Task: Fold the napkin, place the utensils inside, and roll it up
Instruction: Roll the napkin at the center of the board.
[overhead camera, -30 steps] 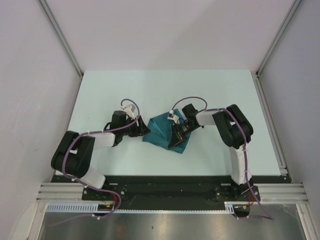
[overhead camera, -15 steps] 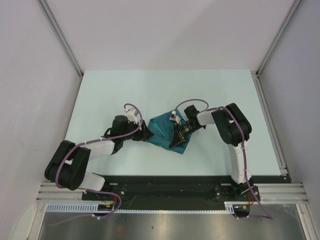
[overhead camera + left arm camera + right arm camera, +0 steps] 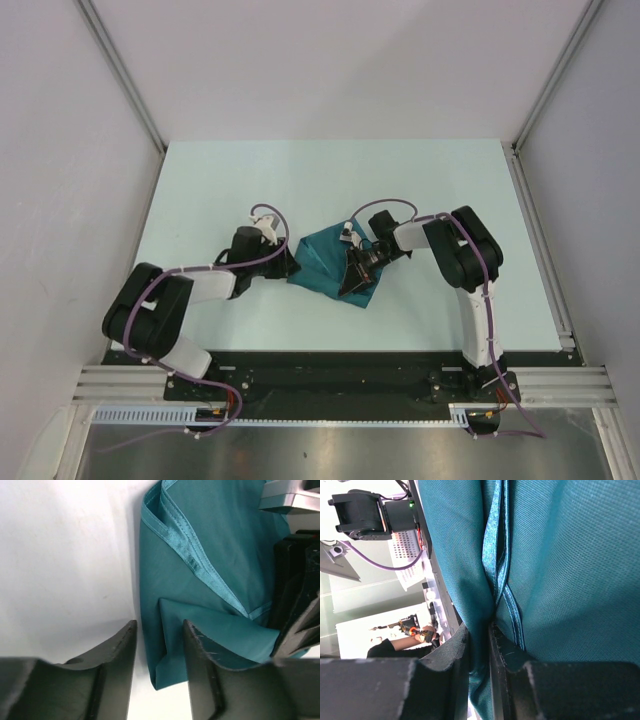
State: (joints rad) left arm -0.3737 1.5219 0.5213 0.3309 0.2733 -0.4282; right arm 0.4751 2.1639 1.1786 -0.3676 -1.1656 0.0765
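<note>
Having been narrowed on the napkin (image 3: 215,555) edge but not yet clenched, the left gripper (image 3: 160,630) is judged ready for folding, a fold being gripped by the right gripper (image 3: 479,632)

Soft, even light from above fills the top view. The pale tabletop (image 3: 440,190) is bright without glare, and the arms throw only faint, short shadows. The steel strip (image 3: 330,455) along the bottom edge has a dull sheen. In the left wrist view the tabletop washes out to near white at upper left, the napkin (image 3: 215,555) hem is crisp and glossy, and the left tool (image 3: 159,630) is dark and blurred. In the right wrist view the napkin weave is sharp, the right tool (image 3: 479,635) is dim and soft, and the upper-left background is overexposed.
</note>
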